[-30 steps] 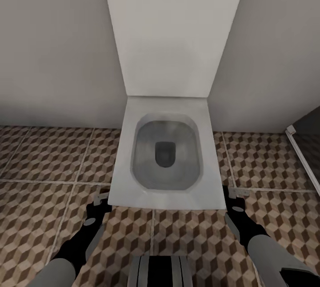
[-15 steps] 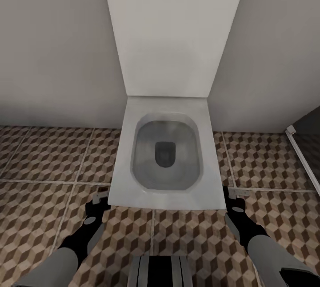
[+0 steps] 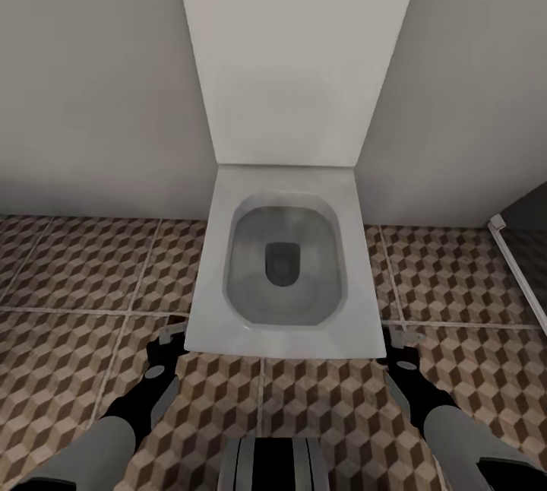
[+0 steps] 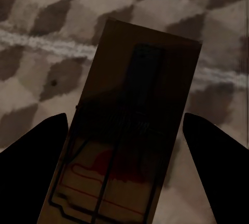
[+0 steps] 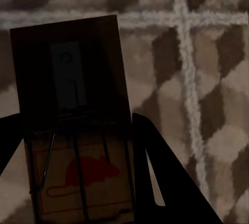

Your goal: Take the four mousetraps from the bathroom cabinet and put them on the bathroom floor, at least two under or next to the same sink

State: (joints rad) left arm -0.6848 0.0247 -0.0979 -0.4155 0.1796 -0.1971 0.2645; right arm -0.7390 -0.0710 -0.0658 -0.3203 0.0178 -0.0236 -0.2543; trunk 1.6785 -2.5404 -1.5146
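One mousetrap [image 4: 129,125], a tan board with dark wire and a red mark, sits between the dark fingers [image 4: 31,156] of my left gripper [image 3: 169,340], which is shut on it above the bathroom floor [image 3: 76,270]. My right gripper [image 3: 401,340] is shut on a second mousetrap [image 5: 72,115], whose red mouse print shows near the fingers [image 5: 161,177]. Both grippers hang low over the cube-patterned tiles, one at each front corner of the toilet. The cabinet and the sink are out of view.
A white toilet [image 3: 220,278] with its lid raised against the grey wall stands straight ahead between my arms. A dark glass panel with a white frame [image 3: 516,263] is at the right edge. Tiled floor stretches to the left and right of the toilet.
The left arm has shifted slightly to the right and its gripper sits a little further forward. The right gripper has dropped slightly. Both still hold their traps.
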